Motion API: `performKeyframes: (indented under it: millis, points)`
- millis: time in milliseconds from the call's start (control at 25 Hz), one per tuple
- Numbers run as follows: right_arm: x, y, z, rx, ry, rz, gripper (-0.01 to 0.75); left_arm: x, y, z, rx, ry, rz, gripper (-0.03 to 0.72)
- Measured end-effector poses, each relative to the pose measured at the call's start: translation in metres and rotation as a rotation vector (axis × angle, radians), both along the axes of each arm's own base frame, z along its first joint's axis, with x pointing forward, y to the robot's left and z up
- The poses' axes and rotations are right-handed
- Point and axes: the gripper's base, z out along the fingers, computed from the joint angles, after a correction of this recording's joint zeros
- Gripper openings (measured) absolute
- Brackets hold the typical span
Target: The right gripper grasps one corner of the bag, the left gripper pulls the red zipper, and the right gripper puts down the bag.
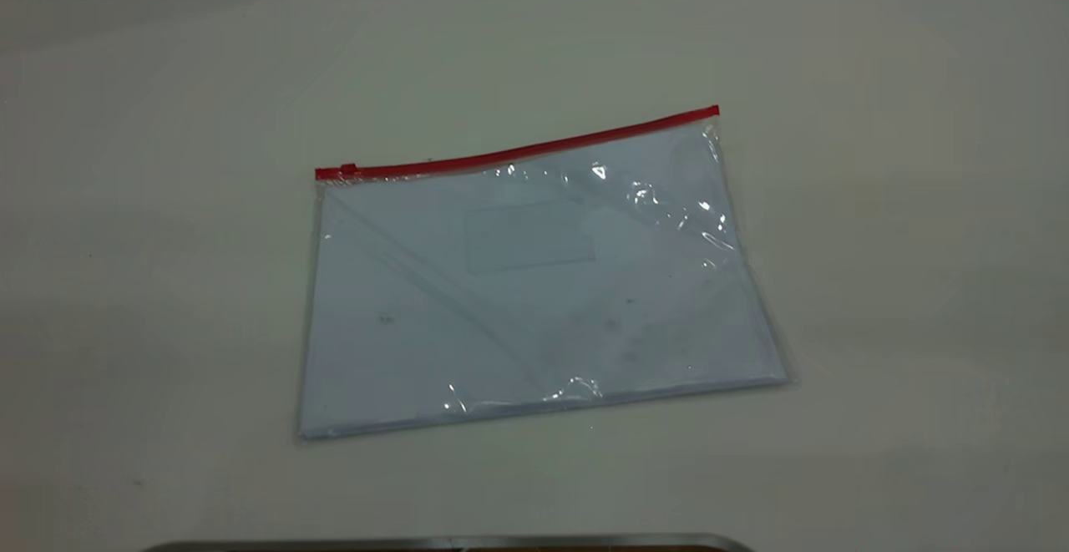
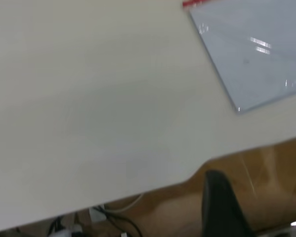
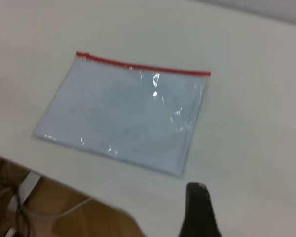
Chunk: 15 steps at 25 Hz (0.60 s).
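Bag [image 1: 534,285] flat mid-table [image 1: 919,201], red zipper [image 1: 518,151] along far edge, left hand mostly open, right hand's spread unclear.

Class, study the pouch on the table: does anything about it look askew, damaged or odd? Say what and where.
Only small things. The bag lies flat but skewed to the table edge, its red zipper slanting upward to the right. The plastic is creased diagonally and carries a few dark smudges. No tear or spill shows.
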Motion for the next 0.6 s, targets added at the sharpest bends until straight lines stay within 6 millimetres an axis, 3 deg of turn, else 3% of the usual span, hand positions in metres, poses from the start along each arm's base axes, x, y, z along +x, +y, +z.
performKeyframes:
  millis: [240, 600]
  points:
    - [-0.019, -0.005, -0.017, -0.044, -0.085, -0.042, 0.584, 0.004, -0.001, -0.019, 0.010, 0.064, 0.001, 0.464]
    - [-0.009, -0.015, -0.043, -0.143, -0.011, -0.115, 0.584, 0.007, -0.001, -0.025, 0.012, 0.060, 0.003, 0.464]
